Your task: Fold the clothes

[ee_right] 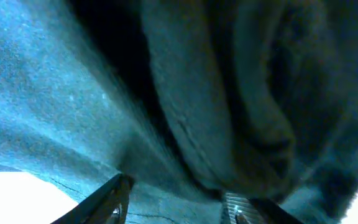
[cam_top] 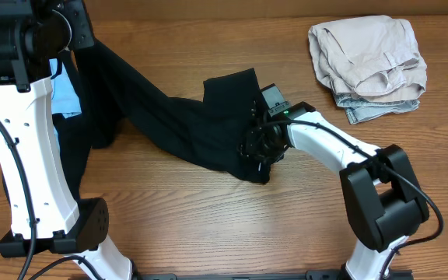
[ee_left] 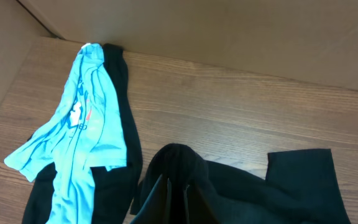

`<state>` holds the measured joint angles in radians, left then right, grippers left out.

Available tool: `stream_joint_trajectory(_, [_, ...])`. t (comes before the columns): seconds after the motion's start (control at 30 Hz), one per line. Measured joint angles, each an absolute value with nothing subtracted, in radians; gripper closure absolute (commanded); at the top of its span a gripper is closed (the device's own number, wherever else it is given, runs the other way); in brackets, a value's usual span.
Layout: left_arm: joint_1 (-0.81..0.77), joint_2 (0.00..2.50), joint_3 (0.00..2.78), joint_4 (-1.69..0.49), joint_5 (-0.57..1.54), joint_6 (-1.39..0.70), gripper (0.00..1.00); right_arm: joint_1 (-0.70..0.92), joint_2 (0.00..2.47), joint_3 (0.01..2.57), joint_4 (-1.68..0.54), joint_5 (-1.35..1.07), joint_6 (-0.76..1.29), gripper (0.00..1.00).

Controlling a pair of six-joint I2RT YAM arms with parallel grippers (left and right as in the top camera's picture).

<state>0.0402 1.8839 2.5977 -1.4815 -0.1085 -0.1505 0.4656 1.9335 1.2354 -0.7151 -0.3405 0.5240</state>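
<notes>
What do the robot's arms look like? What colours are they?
Both the left arm and the right arm have smooth white shells joined by chunky black joints. Thin black cables loop along them. The left arm's white shell has little round holes in it, and a tiny green light glows near the right wrist. The right fingers are dark metal.

- The left arm (cam_top: 41, 167) had flat white links dotted with small dark screw holes, and black joint housings.
- A thin black cable (cam_top: 14, 167) ran along it.
- The right arm (cam_top: 325, 144) was white too, with a bulky black joint nearest the table's (cam_top: 208, 233) front edge.
</notes>
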Motion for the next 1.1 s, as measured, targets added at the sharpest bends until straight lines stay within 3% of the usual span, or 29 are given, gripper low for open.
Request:
stream_joint_trajectory(0.07, [0.040,1.884,2.598,-1.481,-0.109,-0.150,0.96,0.466,1.938,1.235,-0.703,-0.353,0.526,0.57])
stream_joint_trajectory(0.27, [0.040,1.884,2.598,-1.481,-0.109,-0.150,0.96,0.475,1.939,1.235,-0.688,-0.389,0.532,0.94])
stream_joint_trajectory(0.3, [0.040,1.884,2.598,-1.481,-0.109,-0.150,0.96,0.476,1.939,1.235,-0.688,-0.391,0.532,0.96])
stream_joint_trajectory(0.7, [0.040,1.884,2.598,-1.437,-0.109,-0.150,0.96,0.426,1.895,1.248,-0.749,-0.403,0.505,0.96])
stream_joint_trajectory(1.1, [0.040,1.834,2.626,-1.342,-0.109,-0.150,0.96,0.006,1.468,1.715,-1.098,-0.372,0.359,0.96])
